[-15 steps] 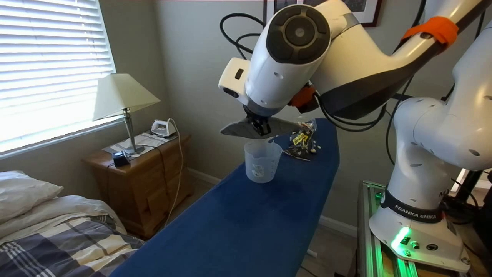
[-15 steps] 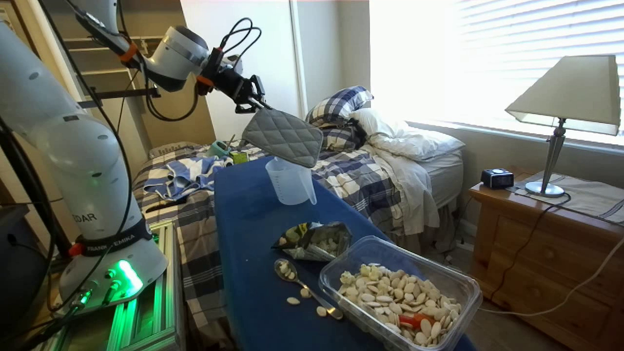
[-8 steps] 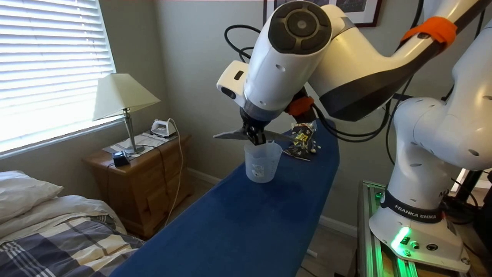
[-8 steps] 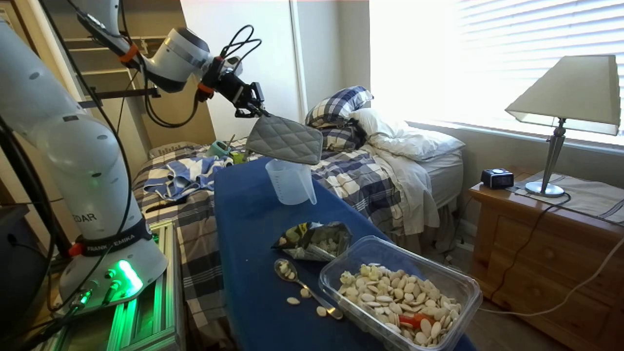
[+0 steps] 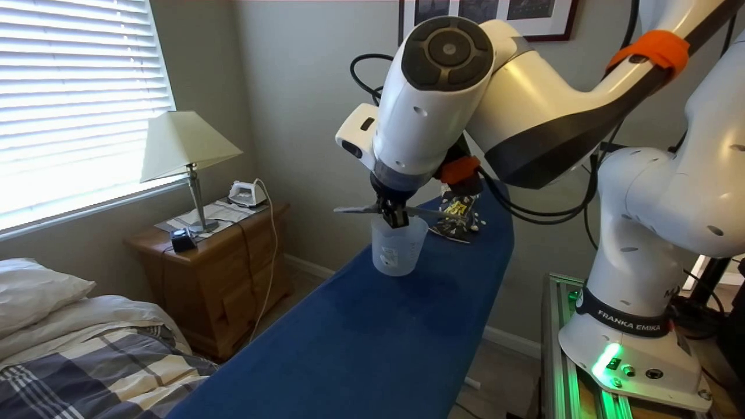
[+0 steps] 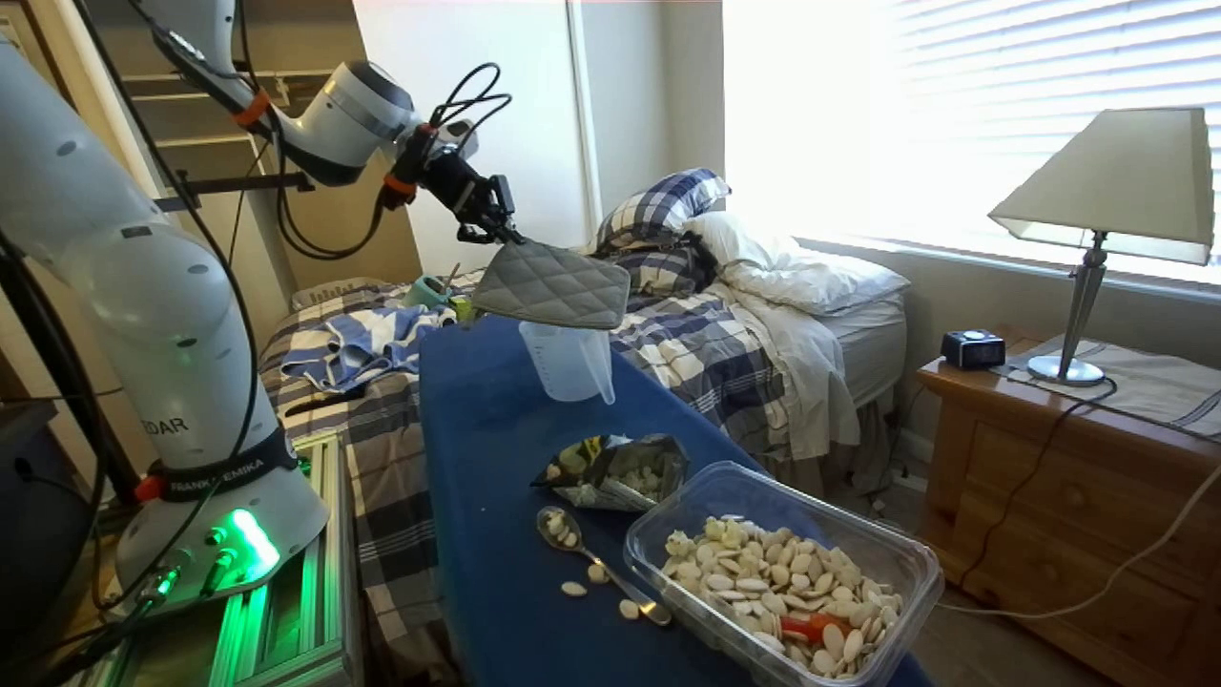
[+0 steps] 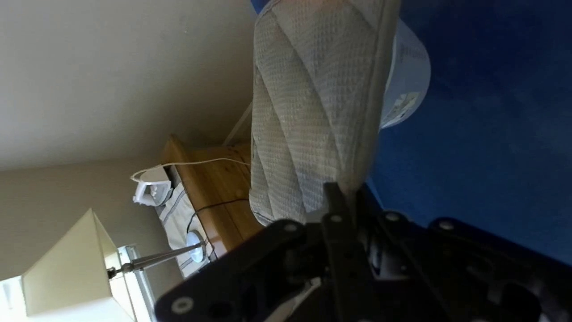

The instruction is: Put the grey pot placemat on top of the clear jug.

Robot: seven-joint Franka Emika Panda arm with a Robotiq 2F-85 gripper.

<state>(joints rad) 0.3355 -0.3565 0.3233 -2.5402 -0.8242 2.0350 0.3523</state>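
Left to right, in an exterior view: Striped cloth, which lay on plaid bedding. Black gripper: its fingers were clamped on one edge of the grey pot placemat, which was held over the mouth of the clear jug; rim contact could not be told. The jug stood upright on a blue board. Spoon, which lay near an open bag. Clear tub, which held pale seeds. Lamp, which stood on a wooden nightstand

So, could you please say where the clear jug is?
In an exterior view the clear jug stands just left of centre on the blue board, beneath the grey pot placemat.
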